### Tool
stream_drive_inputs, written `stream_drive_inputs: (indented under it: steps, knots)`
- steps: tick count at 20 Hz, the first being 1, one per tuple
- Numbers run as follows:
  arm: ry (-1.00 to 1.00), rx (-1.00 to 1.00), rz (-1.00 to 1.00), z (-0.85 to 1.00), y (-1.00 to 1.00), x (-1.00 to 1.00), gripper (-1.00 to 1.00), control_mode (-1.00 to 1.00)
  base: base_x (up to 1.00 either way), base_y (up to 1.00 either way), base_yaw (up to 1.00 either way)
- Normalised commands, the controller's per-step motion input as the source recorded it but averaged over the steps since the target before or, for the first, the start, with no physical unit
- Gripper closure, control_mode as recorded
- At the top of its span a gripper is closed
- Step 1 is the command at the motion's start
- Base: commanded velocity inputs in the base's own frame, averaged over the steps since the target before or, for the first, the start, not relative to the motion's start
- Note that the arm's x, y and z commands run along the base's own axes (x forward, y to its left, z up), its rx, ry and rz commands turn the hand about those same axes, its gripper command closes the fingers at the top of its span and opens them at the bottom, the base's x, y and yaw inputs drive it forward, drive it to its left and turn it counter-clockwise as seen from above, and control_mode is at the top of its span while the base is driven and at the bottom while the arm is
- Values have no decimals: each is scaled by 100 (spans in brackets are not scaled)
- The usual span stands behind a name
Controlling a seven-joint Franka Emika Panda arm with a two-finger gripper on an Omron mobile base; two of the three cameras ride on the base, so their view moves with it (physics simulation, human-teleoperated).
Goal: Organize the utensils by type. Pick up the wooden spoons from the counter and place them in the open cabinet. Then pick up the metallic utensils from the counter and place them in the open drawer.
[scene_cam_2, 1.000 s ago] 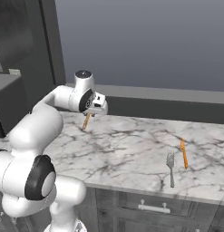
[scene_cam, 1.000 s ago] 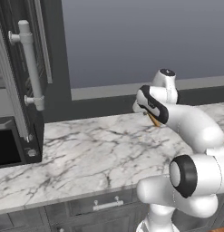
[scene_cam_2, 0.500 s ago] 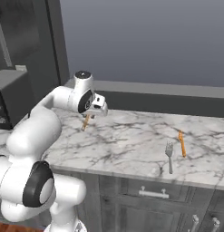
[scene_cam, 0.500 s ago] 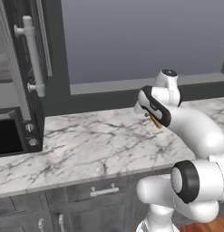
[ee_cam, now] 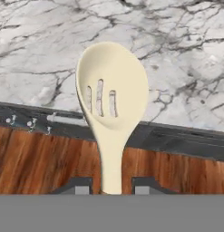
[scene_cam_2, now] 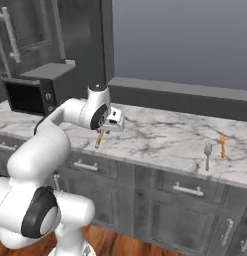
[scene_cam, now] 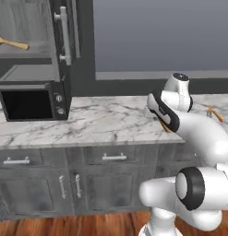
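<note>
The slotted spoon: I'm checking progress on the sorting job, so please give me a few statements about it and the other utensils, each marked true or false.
1. The hand holds the slotted spoon. True.
2. The spoon's bowl has three slots. True.
3. The fork lies in the open drawer. False: it lies on the counter.
4. The orange-handled utensil lies beside the fork. True.
5. A wooden spoon lies on the cabinet shelf above the microwave. True.
6. The microwave sits right of the fork. False: it sits far to its left.
</note>
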Motion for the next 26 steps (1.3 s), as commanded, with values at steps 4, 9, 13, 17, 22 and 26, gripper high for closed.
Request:
stream_drive_inputs:
  steps: [4, 9, 13, 17, 22, 26]
  knots:
    - [0, 0, 0, 0, 0, 0, 100, 100, -54, 0, 94]
    - [0, 0, 0, 0, 0, 0, 100, 100, -47, 1, 100]
    - [0, 0, 0, 0, 0, 0, 100, 100, -24, 15, 92]
    - [0, 0, 0, 0, 0, 0, 100, 100, 40, 21, -6]
    - [0, 0, 0, 0, 0, 0, 100, 100, 61, 19, -62]
    - [0, 0, 0, 0, 0, 0, 100, 100, 57, 46, -63]
